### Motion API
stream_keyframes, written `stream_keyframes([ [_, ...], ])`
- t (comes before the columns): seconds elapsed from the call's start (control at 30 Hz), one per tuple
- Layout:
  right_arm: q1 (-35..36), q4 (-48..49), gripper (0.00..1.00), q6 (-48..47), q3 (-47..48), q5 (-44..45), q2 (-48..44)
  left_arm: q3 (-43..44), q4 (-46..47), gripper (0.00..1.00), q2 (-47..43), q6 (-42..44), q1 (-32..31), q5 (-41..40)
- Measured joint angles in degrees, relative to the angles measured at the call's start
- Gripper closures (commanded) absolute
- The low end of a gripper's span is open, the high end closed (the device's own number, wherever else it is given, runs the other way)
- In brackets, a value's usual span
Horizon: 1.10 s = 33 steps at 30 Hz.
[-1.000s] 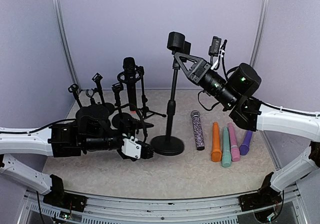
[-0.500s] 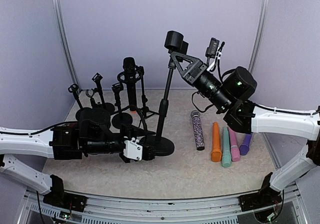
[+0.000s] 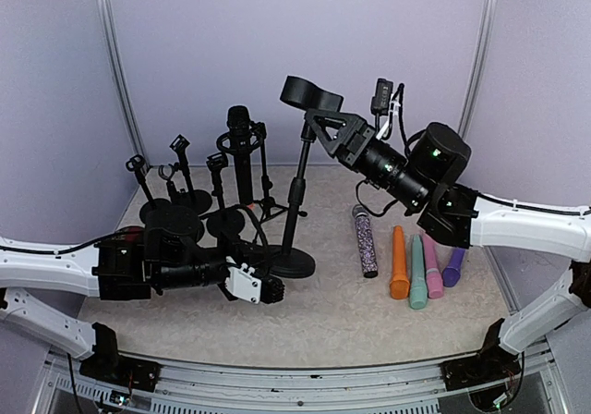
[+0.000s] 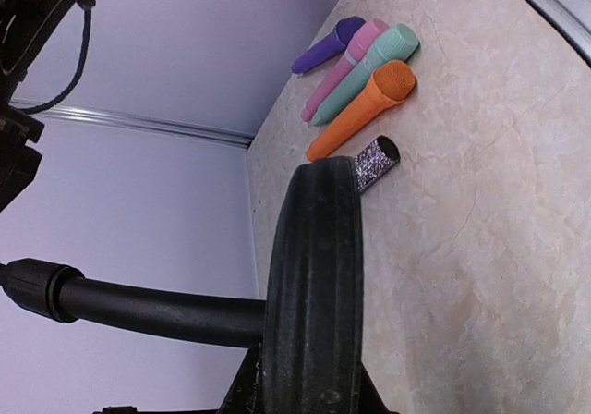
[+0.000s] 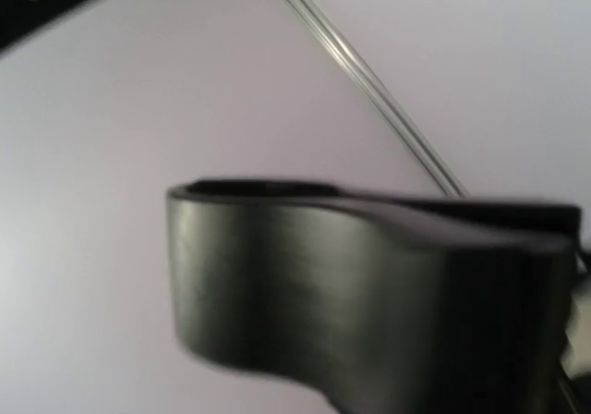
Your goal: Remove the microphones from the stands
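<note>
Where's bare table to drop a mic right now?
Near strip of the table, in front of the stand base and the five loose microphones. Crowded: back-left cluster of small stands; left gripper at the base, right gripper on its clip.

Arms: left arm (image 3: 46, 264), right arm (image 3: 522, 227), both with white links and black cylindrical joint housings. On right: green LEDs (image 3: 450, 146), looping black cable (image 3: 369, 192). White faceplate on left pincer (image 3: 274, 289).

Mid-desk (image 3: 323, 322): stand (image 3: 295, 197), tilted. Behind and to its left, a cluster of smaller stands (image 3: 180, 192), with a microphone (image 3: 240, 151) upright in the rightmost. To the stand's right, five microphones (image 3: 399, 262) lying side by side on the desk.
</note>
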Motion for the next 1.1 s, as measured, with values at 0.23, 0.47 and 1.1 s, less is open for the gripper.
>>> stream_keyframes([
  [0.23,0.4,-14.4,0.22,1.9,-6.3,0.2,-6.6,-1.8,3.0,1.00,0.5,8.7,1.9,-2.6],
  [0.47,1.6,-22.8,0.31,1.4,-7.2,0.5,-7.0,-1.7,6.1,1.00,1.4,14.3,2.2,-2.6],
  [1.1,5.1,-24.3,0.91,-4.0,-1.2,0.8,-0.9,0.4,5.6,1.00,3.9,15.7,2.9,-2.6],
])
